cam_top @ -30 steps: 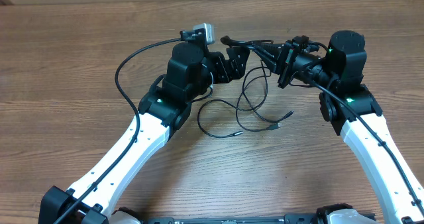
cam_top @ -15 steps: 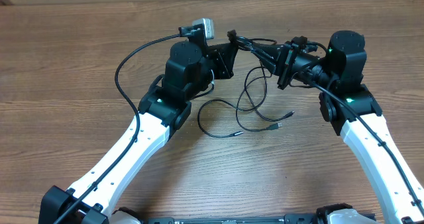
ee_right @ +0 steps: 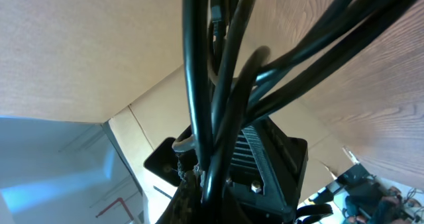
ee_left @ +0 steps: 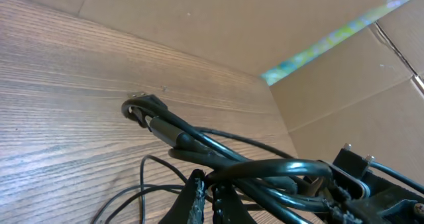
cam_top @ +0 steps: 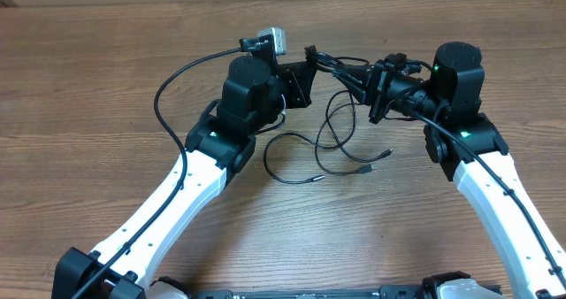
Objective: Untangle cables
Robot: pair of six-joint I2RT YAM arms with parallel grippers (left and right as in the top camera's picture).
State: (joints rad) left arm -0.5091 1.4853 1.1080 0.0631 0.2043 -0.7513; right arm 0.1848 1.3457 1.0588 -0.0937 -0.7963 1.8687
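Because, from overhead, the left claw and right claw are each clamped shut on the same raised bunch of thin black cables, its loops trailing onto the wooden desk, pulling apart could tighten the tangle. The left wrist view crops its fingertips, so I cannot tell which strand is pinched. The right wrist view shows only blurred cords up close.

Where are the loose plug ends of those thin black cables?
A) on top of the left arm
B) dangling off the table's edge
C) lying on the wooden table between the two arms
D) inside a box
C: overhead, the cables trail down to the table, where their plug ends lie between the left arm and the right arm.
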